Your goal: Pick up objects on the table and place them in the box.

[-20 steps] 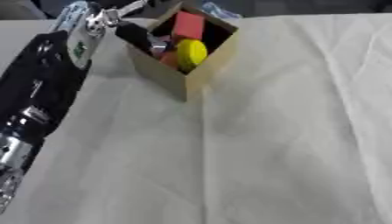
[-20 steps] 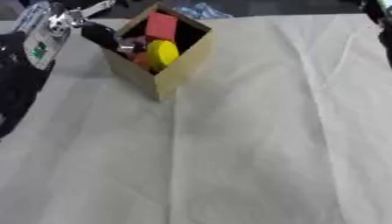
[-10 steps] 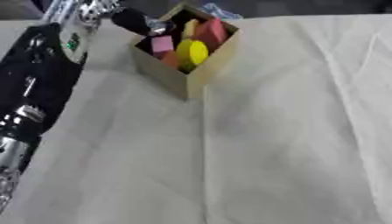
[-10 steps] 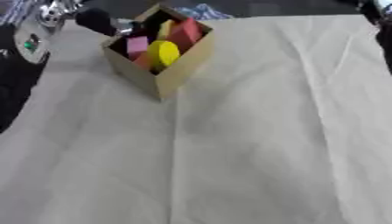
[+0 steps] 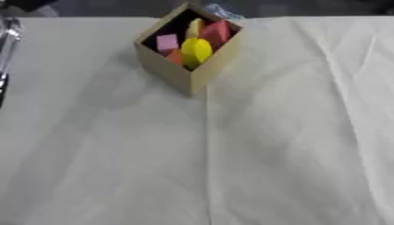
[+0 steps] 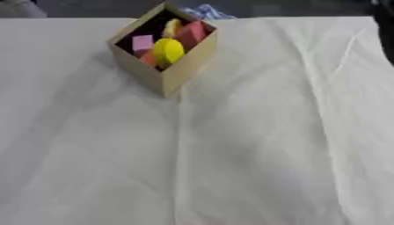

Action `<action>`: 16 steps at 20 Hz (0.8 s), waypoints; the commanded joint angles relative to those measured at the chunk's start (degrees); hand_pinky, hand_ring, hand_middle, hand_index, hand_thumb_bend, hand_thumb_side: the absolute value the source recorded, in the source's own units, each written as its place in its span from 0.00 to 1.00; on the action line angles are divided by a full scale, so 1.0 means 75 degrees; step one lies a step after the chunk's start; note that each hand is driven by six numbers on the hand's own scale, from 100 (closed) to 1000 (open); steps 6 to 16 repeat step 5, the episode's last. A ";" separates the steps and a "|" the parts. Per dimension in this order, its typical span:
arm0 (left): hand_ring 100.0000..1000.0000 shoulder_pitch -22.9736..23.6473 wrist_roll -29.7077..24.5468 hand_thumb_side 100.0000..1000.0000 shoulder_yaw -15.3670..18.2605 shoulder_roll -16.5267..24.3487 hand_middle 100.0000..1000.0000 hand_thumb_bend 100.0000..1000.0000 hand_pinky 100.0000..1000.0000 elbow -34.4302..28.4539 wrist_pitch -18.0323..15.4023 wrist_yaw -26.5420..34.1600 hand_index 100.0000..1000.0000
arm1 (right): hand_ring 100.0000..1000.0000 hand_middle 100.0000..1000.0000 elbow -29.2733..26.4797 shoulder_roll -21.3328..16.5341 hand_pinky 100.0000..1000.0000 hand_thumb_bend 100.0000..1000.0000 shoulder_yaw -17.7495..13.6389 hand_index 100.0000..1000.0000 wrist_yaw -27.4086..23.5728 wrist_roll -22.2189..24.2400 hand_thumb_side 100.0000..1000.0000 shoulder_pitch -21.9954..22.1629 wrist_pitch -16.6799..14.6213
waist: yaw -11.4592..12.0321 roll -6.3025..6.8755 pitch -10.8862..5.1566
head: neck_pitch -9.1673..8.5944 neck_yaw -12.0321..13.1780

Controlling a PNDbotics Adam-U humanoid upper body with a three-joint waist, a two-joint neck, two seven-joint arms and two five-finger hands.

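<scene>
A tan cardboard box [image 5: 187,74] stands open at the far middle of the table, turned corner-on to me. Inside it lie a pink block [image 5: 167,42], a yellow rounded piece [image 5: 196,50], a red block [image 5: 216,32] and something orange [image 5: 175,56]. No loose object shows on the cloth. Part of my right hand shows at the upper right edge of the right eye's view. Only a thin silver and black strip of my left arm [image 5: 6,39] runs along the left edge, well clear of the box.
A creased white cloth [image 6: 254,145] covers the whole table. A small blue and white thing [image 6: 205,10] lies just behind the box. Part of my right hand, a dark shape [image 6: 382,13], sits at the far right corner.
My left hand was over the box's left side a second ago. It has drawn back to the left and out of view. The pink block now lies in the box.
</scene>
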 commanded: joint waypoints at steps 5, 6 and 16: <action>0.68 0.1501 0.1121 0.69 0.0728 -0.0222 0.68 0.17 0.84 -0.1179 -0.0103 0.1872 0.84 | 0.86 0.70 -0.0148 0.0173 0.88 0.00 -0.0132 0.86 0.0205 -0.0074 0.63 -0.0183 -0.0153 | 0.0078 -0.0113 -0.0229 | -0.0002 -0.0136; 0.68 0.1501 0.1121 0.69 0.0728 -0.0222 0.68 0.17 0.84 -0.1179 -0.0103 0.1872 0.84 | 0.86 0.70 -0.0148 0.0173 0.88 0.00 -0.0132 0.86 0.0205 -0.0074 0.63 -0.0183 -0.0153 | 0.0078 -0.0113 -0.0229 | -0.0002 -0.0136; 0.68 0.1501 0.1121 0.69 0.0728 -0.0222 0.68 0.17 0.84 -0.1179 -0.0103 0.1872 0.84 | 0.86 0.70 -0.0148 0.0173 0.88 0.00 -0.0132 0.86 0.0205 -0.0074 0.63 -0.0183 -0.0153 | 0.0078 -0.0113 -0.0229 | -0.0002 -0.0136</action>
